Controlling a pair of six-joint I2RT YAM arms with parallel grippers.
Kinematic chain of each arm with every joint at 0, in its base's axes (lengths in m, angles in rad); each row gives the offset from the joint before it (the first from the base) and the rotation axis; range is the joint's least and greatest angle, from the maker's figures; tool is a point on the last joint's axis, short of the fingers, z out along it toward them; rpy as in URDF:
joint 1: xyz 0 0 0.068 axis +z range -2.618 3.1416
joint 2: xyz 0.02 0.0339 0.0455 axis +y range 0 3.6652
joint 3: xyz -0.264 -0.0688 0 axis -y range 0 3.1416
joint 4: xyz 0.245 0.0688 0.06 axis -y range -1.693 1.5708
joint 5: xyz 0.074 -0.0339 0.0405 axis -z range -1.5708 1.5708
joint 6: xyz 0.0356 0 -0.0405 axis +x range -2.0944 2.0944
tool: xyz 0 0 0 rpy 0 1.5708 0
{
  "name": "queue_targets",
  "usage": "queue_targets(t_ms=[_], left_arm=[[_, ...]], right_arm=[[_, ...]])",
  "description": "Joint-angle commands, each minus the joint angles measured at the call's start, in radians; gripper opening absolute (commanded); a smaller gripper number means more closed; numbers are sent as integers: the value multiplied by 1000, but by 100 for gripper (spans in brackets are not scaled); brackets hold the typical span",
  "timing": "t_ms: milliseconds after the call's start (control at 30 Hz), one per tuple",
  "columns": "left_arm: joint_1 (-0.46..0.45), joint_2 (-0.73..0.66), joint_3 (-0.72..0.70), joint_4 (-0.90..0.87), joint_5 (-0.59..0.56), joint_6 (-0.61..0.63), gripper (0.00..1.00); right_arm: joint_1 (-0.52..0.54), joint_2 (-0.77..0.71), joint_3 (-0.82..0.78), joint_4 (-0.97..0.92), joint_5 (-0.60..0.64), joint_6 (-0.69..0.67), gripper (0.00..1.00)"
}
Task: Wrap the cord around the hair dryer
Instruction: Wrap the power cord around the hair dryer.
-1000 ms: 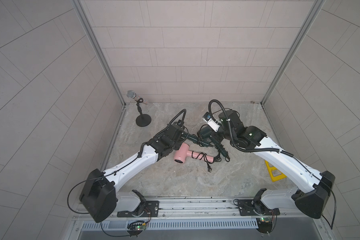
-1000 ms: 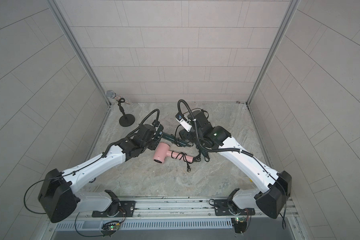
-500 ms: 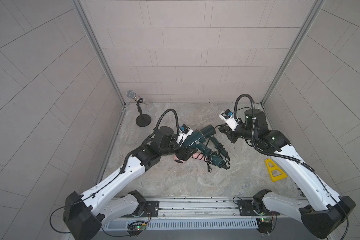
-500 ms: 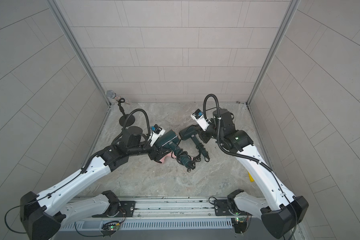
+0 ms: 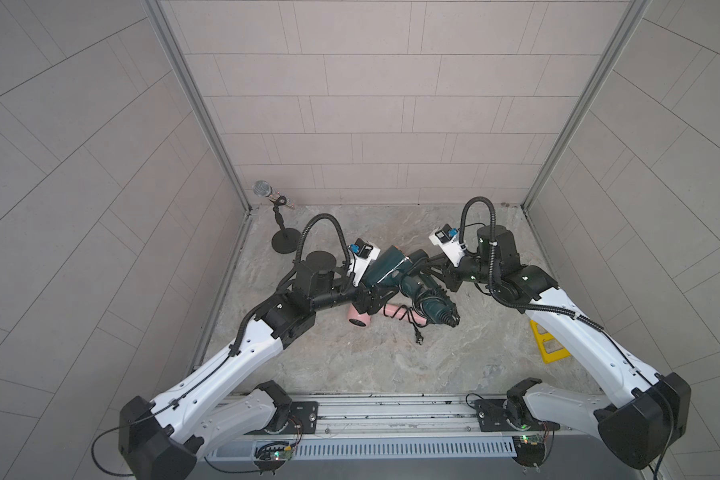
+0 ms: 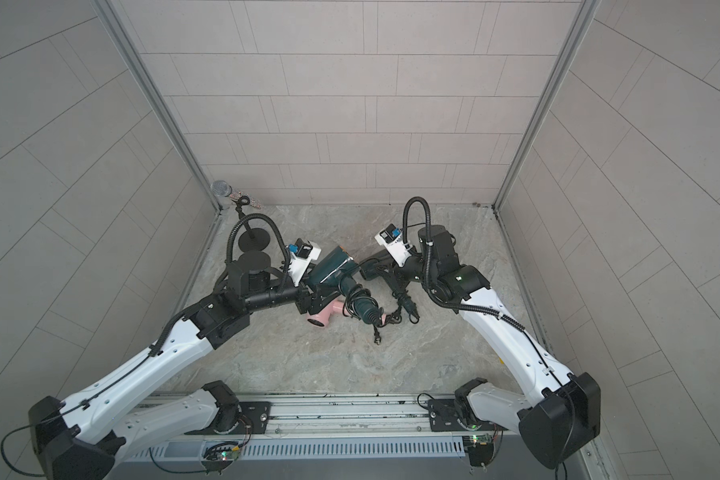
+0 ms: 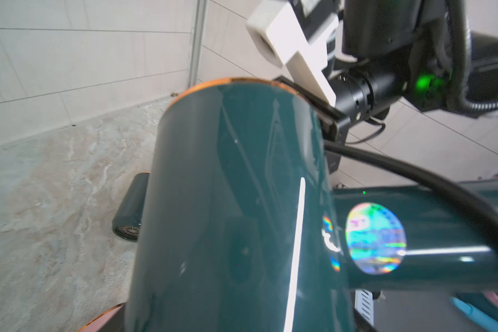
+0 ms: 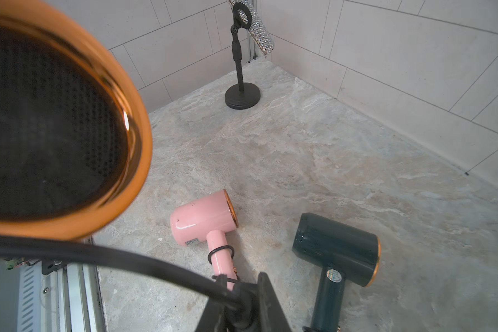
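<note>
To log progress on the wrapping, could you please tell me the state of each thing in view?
Held dryer: lifted, cord coiled round its handle.
Cord: free length running to the right jaws.
Pink dryer: lying on its side, own cord looped round it.
Second green dryer: lying on the table.
Microphone: clipped in its upright stand.
Left jaws: shut on the held dryer.
Right jaws: shut on the cord.

The lifted hair dryer [image 5: 389,270] hangs over the middle of the table [image 5: 350,365], its cord [image 8: 127,260] leading right. Beneath its front lies a smaller hair dryer [image 5: 360,319], and a second hair dryer [image 6: 373,268] lies just right. The microphone stand [image 5: 285,243] stands behind-left, and a flat frame [image 5: 551,345] lies well right.
</note>
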Motion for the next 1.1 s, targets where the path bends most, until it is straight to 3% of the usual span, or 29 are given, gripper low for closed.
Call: queue_targets(t_ms=[0, 133, 367, 567, 767, 1067], left_arm=[[-3, -24, 8, 137, -131, -73, 0], [-1, -2, 31, 107, -308, -120, 0], [-1, 99, 94, -17, -744, -277, 0], [-2, 178, 140, -14, -871, -338, 0], [-6, 233, 176, -26, -928, -397, 0], [-53, 270, 160, -83, -1151, -256, 0]], right_arm=[[-10, -33, -38, 68, -24, 68, 0], [-9, -67, -103, 132, -66, 134, 0], [-7, -138, -167, 142, -81, 204, 0], [-6, -193, -198, 120, -114, 275, 0], [28, -162, -222, 135, -115, 327, 0], [156, -130, -156, 55, 24, 263, 0]])
